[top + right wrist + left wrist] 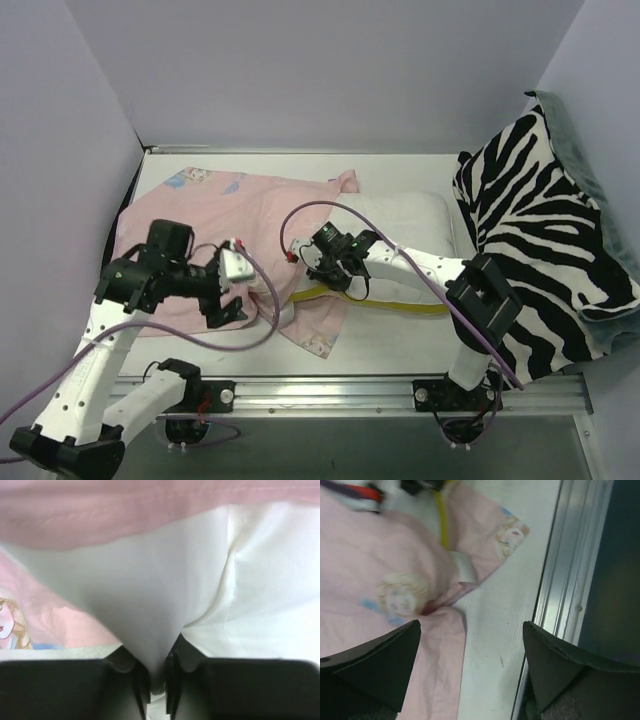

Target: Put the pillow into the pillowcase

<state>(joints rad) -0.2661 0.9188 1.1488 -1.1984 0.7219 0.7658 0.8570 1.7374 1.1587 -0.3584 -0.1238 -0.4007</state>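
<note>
The pillowcase (220,205) lies flat on the left half of the table, pale pink side out, with princess prints at its edges. The white pillow (410,215) with its yellow band (400,303) lies to the right, its left end under the pillowcase's edge. My right gripper (338,276) is shut on a pinch of the white pillow (150,590) fabric, with the pink pillowcase (125,505) just beyond. My left gripper (228,310) is open and empty over the pillowcase's near edge. In the left wrist view one of its fingers (375,665) is over the pillowcase (380,555).
A zebra-striped blanket (540,230) is heaped at the right side, against the wall. A metal rail (330,390) runs along the table's near edge and also shows in the left wrist view (570,555). Purple cables loop over the pillowcase.
</note>
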